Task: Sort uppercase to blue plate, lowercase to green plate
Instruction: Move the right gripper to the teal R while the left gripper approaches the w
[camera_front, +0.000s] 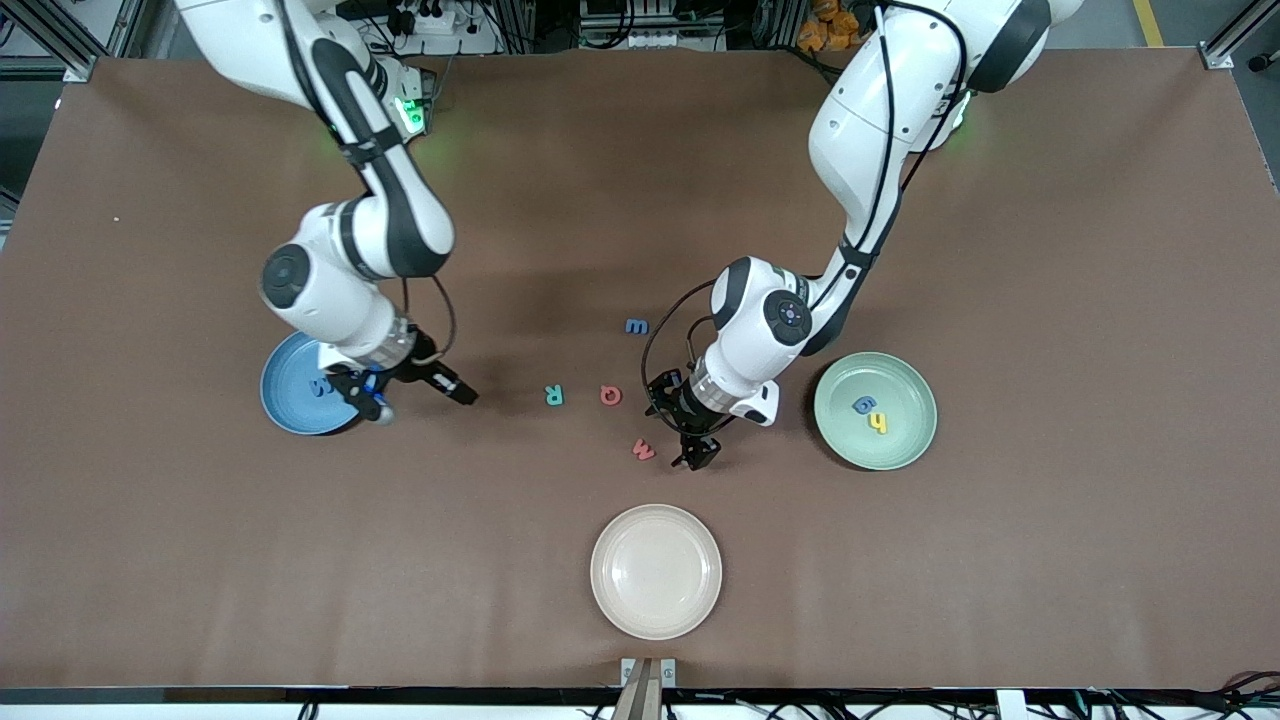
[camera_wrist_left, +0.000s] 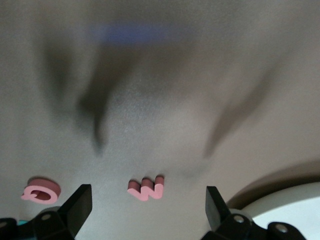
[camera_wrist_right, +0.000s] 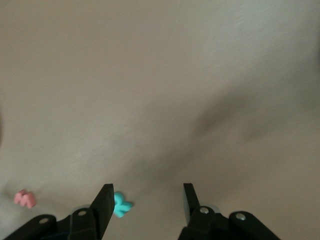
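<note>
Foam letters looked light, soft and a little springy, judging by their thick cut edges; a pinch across the flat sides of a stroke should hold them, though they lay low on the table and might slide if nudged.

Left gripper (camera_front: 690, 432) hovered low over the table just beside the red w (camera_front: 643, 450), fingers spread wide and empty; in the left wrist view the w (camera_wrist_left: 146, 188) sat between the two fingertips (camera_wrist_left: 77, 204), lined up for a pick. Red Q (camera_front: 610, 395) and teal R (camera_front: 553, 395) lay side by side farther from the front camera than the w. Blue m (camera_front: 636, 326) lay farther off again, alone.

Right gripper (camera_front: 410, 385) hung over the table at the rim of the blue plate (camera_front: 285, 400), fingers parted about halfway with nothing between them. Blue N (camera_front: 322, 386) rested in that plate, partly hidden by the gripper; I could not find the yellow H. Green plate (camera_front: 905, 440) held blue g (camera_front: 862, 404) and yellow h (camera_front: 878, 423), touching or nearly so.

Cream plate (camera_front: 655, 570) sat nearest the front camera, unused. Obstruction judgement: Q lay near the w, but with table showing between them, so the fingers should clear it. Nothing stood between the w and the green plate.
</note>
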